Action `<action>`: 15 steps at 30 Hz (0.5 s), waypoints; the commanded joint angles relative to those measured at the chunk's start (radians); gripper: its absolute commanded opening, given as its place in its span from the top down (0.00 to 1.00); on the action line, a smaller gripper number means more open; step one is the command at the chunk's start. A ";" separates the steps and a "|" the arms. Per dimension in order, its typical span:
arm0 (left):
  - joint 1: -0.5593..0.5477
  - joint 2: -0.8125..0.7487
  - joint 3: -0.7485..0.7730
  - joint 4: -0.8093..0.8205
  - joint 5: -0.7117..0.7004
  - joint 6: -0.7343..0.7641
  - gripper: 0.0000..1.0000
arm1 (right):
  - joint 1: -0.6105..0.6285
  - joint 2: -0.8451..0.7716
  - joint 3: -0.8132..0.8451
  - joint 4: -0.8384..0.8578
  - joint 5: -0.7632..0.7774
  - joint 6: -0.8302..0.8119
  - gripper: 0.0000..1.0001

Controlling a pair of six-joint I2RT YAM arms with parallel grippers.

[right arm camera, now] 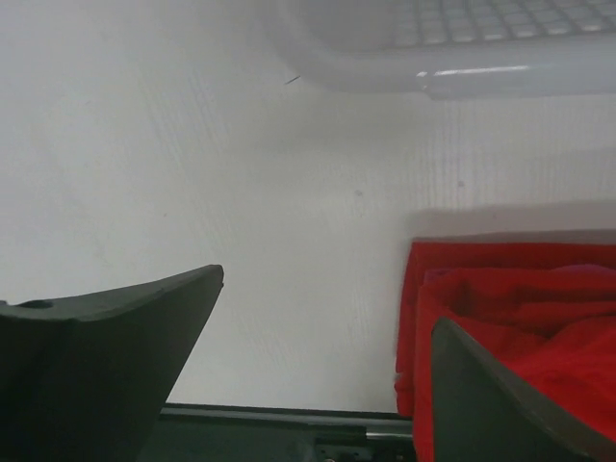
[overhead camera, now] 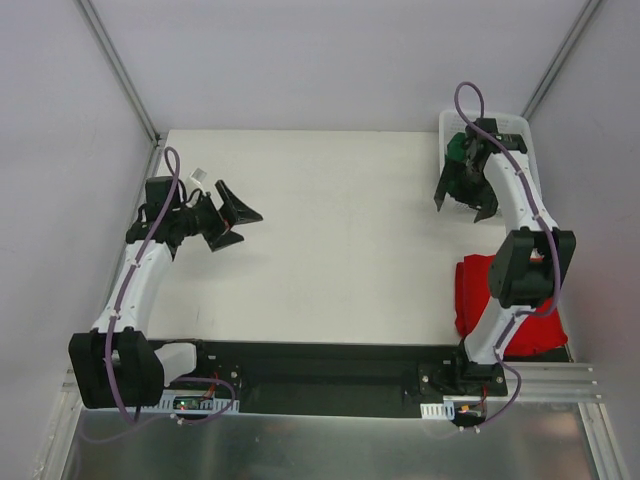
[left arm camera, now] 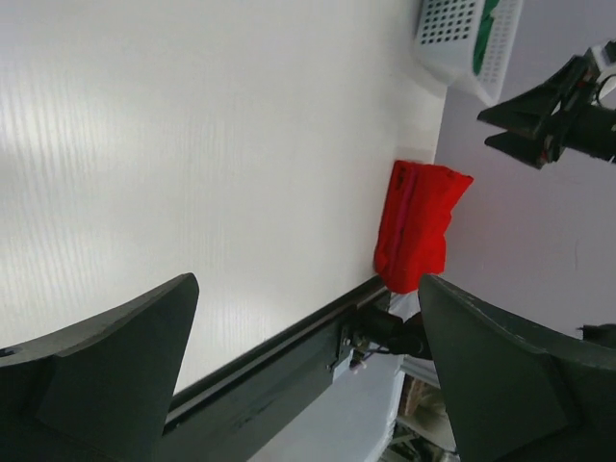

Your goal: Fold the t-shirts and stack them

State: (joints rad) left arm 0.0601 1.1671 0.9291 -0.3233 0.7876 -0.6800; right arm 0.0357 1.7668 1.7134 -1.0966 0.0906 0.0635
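Note:
A folded bright red t-shirt (overhead camera: 482,290) lies at the table's front right, partly under my right arm. It also shows in the left wrist view (left arm camera: 420,226) and the right wrist view (right arm camera: 500,284). A thin magenta-pink strip (left arm camera: 412,197) shows between its folds. A dark green t-shirt (overhead camera: 457,148) lies in the white basket (overhead camera: 530,150). My left gripper (overhead camera: 248,227) is open and empty over the left of the table; its view shows the same (left arm camera: 308,289). My right gripper (overhead camera: 460,208) is open and empty, just in front of the basket; its view shows the same (right arm camera: 327,303).
The white lattice basket stands at the back right corner, seen also in the left wrist view (left arm camera: 462,38) and the right wrist view (right arm camera: 433,58). A black rail (overhead camera: 320,350) runs along the table's near edge. White walls close in the left, back and right sides.

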 commanded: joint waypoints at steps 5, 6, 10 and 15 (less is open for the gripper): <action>0.001 -0.102 -0.150 -0.126 -0.021 0.025 0.01 | -0.057 0.160 0.250 -0.141 0.196 0.057 0.04; 0.001 -0.112 -0.162 -0.126 -0.025 0.023 0.01 | -0.068 0.160 0.259 -0.155 0.204 0.088 0.04; 0.003 -0.127 -0.181 -0.126 -0.034 0.028 0.01 | -0.201 0.119 0.162 -0.129 -0.067 0.454 0.04; 0.001 -0.121 -0.173 -0.126 -0.039 0.031 0.01 | -0.266 0.019 -0.034 0.033 -0.167 0.793 0.04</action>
State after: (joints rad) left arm 0.0601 1.0634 0.7532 -0.4492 0.7662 -0.6651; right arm -0.1905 1.8854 1.7588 -1.1275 0.0486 0.4843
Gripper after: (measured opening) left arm 0.993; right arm 0.961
